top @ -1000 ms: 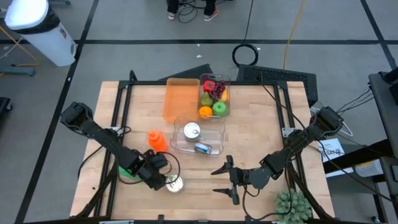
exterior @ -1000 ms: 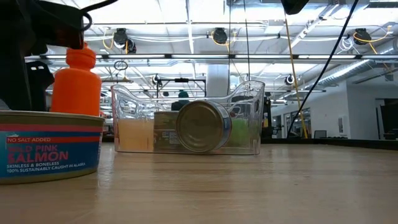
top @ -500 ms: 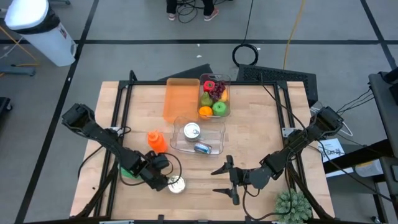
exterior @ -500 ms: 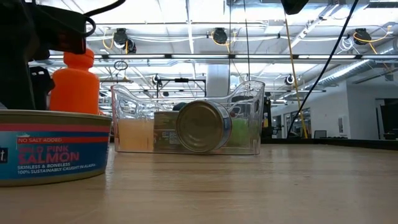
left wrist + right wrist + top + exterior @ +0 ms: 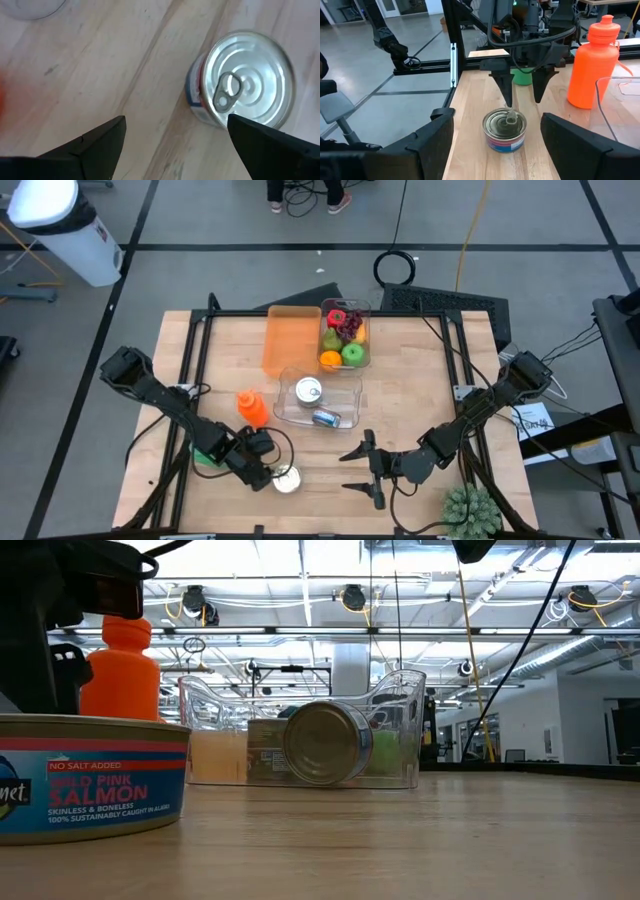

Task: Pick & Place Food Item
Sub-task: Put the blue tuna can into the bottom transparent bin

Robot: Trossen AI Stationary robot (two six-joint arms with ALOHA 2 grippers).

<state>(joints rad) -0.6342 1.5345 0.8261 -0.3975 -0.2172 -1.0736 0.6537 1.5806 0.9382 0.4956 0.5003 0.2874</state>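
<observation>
A flat salmon tin [image 5: 287, 479] with a pull-tab lid stands upright on the wood near the table's near edge; it also shows close up in the low view [image 5: 85, 790]. My left gripper [image 5: 263, 471] is open just to the left of the tin, fingers pointing down. In its wrist view the left gripper [image 5: 176, 120] has the tin [image 5: 245, 75] off to one side, outside the gap. My right gripper [image 5: 366, 468] waits open to the tin's right, and its wrist view faces the tin [image 5: 506, 131]. My left gripper comes from above, fingers pointing down. One fingertip [image 5: 507, 95] stands at the side wall of the tin [image 5: 200, 102] on its far-left side, outside the gap between the fingers. The other finger is free. The tin sits flat on the table.
An orange bottle [image 5: 252, 406] stands left of a clear bin [image 5: 318, 402] that holds two cans. Farther back are an orange tray [image 5: 290, 340] and a fruit box [image 5: 345, 335]. A green object [image 5: 207, 455] lies under the left arm, and a plant [image 5: 470, 510] sits at the near right corner.
The left gripper has crept toward the table's near right. The salmon tin has slid a little the same way along the wood, still upright, and shows farther right in the low view. The right arm has kept still.
</observation>
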